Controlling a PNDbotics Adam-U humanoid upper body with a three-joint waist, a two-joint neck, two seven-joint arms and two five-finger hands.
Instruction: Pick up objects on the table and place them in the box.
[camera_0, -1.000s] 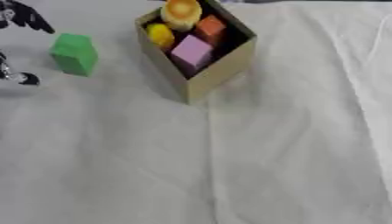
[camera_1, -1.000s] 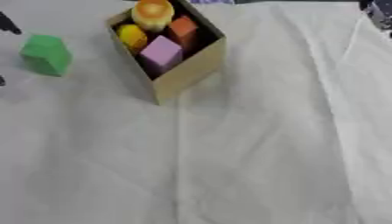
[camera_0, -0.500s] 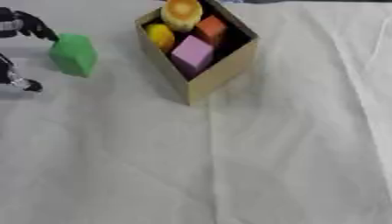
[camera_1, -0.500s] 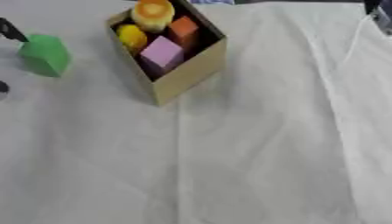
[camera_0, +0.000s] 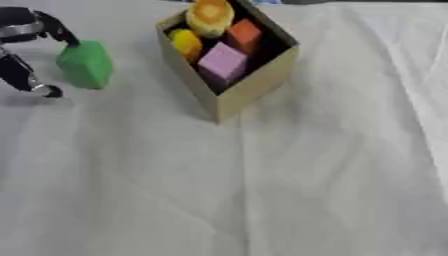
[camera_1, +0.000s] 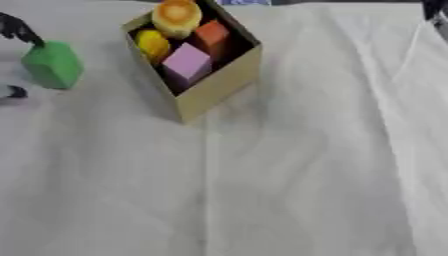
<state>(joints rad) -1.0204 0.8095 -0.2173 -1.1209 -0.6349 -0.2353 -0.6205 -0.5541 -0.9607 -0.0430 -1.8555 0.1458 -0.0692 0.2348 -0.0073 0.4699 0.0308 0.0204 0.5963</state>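
In the left eye view, the robot's left hand (camera_0: 31, 35) enters at the upper left of the frame, its fingers spread around the green block (camera_0: 85, 64): one dark fingertip touches the block's top edge while the thumb hangs below and to the left, apart from it. The block rests on the white cloth of the bench (camera_0: 262, 190), just left of the cardboard box (camera_0: 254, 85). The box already holds a pink block (camera_0: 221, 61), an orange block (camera_0: 244, 34), a yellow piece (camera_0: 185, 42) and a round orange piece (camera_0: 211, 15).

In the right eye view, only the fingertips show at the left edge, and the green block is seen near the upper left. A dark shape (camera_1: 435, 11) in the upper right corner may be the right hand; whether it is spread or curled cannot be told.

To do the step well, the hand should settle lower so finger and thumb bracket opposite faces before closing, then lift clear of the box wall.
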